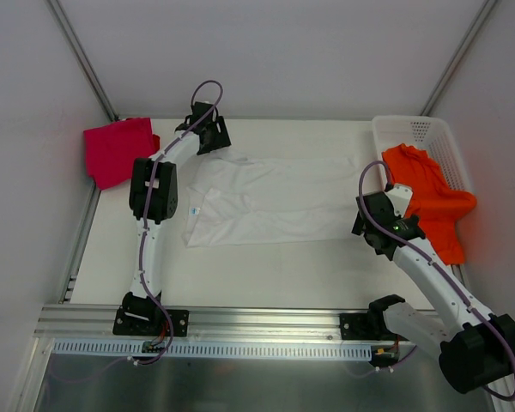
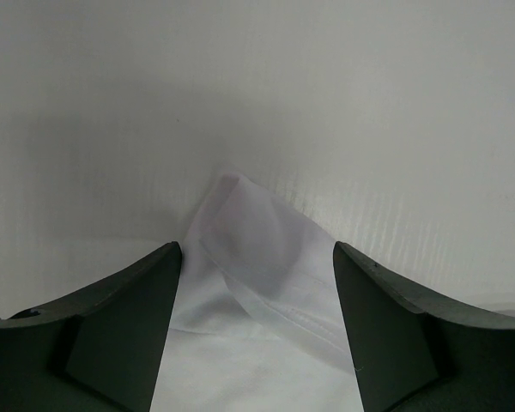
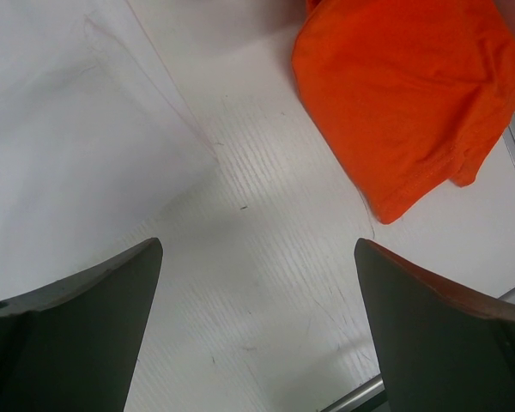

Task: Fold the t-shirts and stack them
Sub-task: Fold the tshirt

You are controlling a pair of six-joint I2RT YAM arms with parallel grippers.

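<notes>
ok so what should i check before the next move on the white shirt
1. Left gripper lined up on the white t-shirt: ok. The jaws are open, and a far-left corner of the cloth lies between the fingers, not yet pinched.
2. Right gripper on the cloth: not ok. It is open over the bare table, between the white t-shirt and the orange t-shirt.
3. White t-shirt spread out: ok. It lies flat mid-table with light wrinkles.
4. Orange t-shirt clear of the white one: ok. It is draped over the basket edge, and the two do not touch.
5. Magenta t-shirt out of the way: ok. It sits at the table's far-left edge.
</notes>
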